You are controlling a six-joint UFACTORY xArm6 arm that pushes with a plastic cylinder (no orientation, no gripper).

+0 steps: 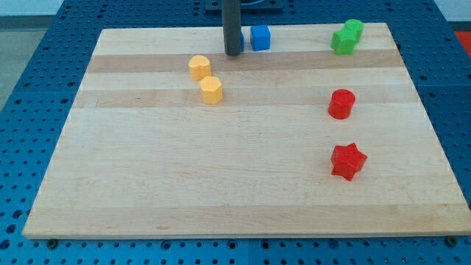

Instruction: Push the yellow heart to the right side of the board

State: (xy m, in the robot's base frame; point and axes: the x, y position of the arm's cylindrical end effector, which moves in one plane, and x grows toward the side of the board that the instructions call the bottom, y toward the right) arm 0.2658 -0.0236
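Two yellow blocks lie left of the board's middle, near the view's top. The upper, more orange one [199, 67] looks like the yellow heart. The lower one [211, 90] looks six-sided. They sit close together. My tip [232, 53] rests on the board above and to the right of the upper yellow block, a short gap away. The rod rises straight out of the view's top.
A blue cube [260, 37] sits just right of the rod, with a sliver of blue at the rod's edge. A green block [346, 37] is at the top right. A red cylinder [341, 104] and a red star [347, 161] are on the right side. The wooden board [221, 184] lies on a blue pegboard.
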